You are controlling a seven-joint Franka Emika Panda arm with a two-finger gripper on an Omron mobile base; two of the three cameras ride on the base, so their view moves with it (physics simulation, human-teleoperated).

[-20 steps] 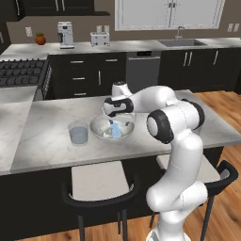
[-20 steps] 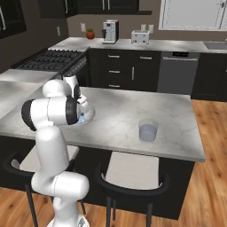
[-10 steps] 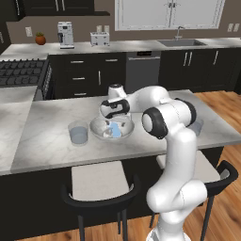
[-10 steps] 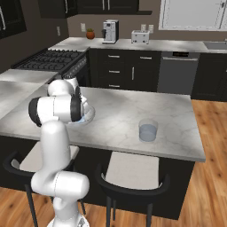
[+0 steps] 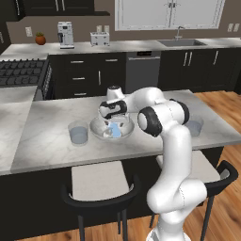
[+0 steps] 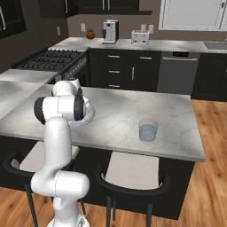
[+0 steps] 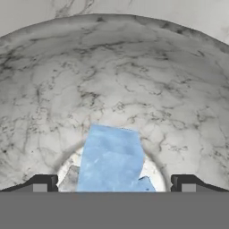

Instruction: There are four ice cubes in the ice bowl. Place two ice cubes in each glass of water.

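Observation:
The clear glass ice bowl (image 5: 100, 127) sits on the marble island, and pale-blue ice cubes (image 5: 113, 131) lie bunched at its bottom. My gripper (image 5: 112, 122) reaches down inside the bowl, right over the cubes. In the hand view the ice cubes (image 7: 112, 162) lie between my two spread fingertips (image 7: 43, 183), and the gripper (image 7: 114, 185) is open, holding nothing. The bowl's wall (image 7: 116, 76) curves up behind them. One glass of water (image 5: 78, 132) stands just left of the bowl. The other glass (image 5: 194, 125) is at the island's right end, also seen from the right base (image 6: 148, 130).
My own arm hides most of the bowl (image 6: 90, 116) in the right base view. Two dark stools (image 5: 99, 188) stand at the island's near edge. A stove (image 5: 21, 71) and back counter with a coffee machine (image 5: 65, 35) lie beyond.
The hand has dropped lower and slightly left, going down into the bowl toward the ice cubes. The jaws stay open; bowl and glasses have not moved.

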